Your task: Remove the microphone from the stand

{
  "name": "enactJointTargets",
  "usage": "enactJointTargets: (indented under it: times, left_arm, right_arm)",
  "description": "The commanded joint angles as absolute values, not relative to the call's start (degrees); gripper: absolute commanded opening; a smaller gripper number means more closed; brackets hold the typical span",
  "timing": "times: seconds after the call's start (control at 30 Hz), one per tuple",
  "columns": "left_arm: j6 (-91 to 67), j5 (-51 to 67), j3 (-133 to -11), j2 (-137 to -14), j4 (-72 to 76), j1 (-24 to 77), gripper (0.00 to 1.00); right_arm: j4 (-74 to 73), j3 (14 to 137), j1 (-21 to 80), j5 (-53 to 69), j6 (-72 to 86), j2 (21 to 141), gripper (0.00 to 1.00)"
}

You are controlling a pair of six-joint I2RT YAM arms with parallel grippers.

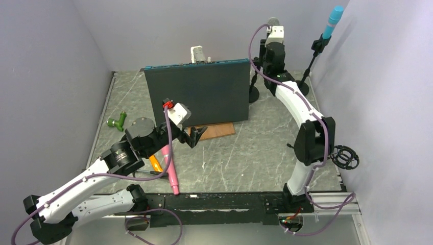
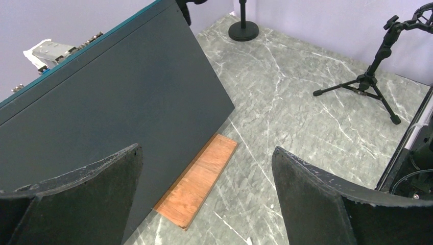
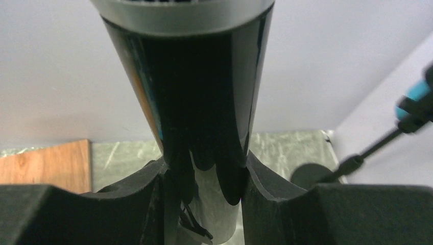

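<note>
Two arms in view, only one at work. Right gripper [image 3: 201, 173] is raised at the back of the table, fingers [image 3: 148, 184] pressed against either side of the black handle of the microphone [image 3: 189, 92], below its grey head; we read this as a narrow grip on the handle. Microphone sits on top of the stand [image 1: 254, 93], to the right of the dark panel [image 1: 196, 92]. Left gripper [image 2: 205, 150] hangs wide and empty near the wooden board [image 2: 196, 178]. Step in hand, as we judge it: securing the grasp. Next move calls for a steady pull along the handle's axis, out of its holder, without tipping the stand's base.
</note>
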State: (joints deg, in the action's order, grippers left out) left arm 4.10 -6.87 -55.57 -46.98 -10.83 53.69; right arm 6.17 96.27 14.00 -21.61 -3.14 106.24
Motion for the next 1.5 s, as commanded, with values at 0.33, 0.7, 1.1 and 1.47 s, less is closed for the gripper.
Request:
enactJointTargets:
  times: [0.33, 0.7, 1.1, 1.47]
  left_arm:
    - [3.3, -4.0, -55.5, -45.1, -7.7, 56.0, 0.99]
    - [-2.2, 2.4, -53.7, -47.7, -4.6, 56.5, 0.99]
    - [-1.4, 3.9, -53.4, -51.6, -3.8, 56.6, 0.99]
    - [-1.3, 0.8, -52.6, -49.8, -3.7, 56.5, 0.99]
  right_arm:
    - [-4.8, 66.3, 17.3, -17.1, 4.0, 62.4, 0.00]
    - [-12.2, 55.8, 28.1, -1.2, 10.9, 47.3, 0.00]
    - [-14.5, 53.6, 30.0, -5.8, 16.4, 48.2, 0.00]
    - [-30.4, 55.0, 17.2, -25.5, 37.7, 61.3, 0.00]
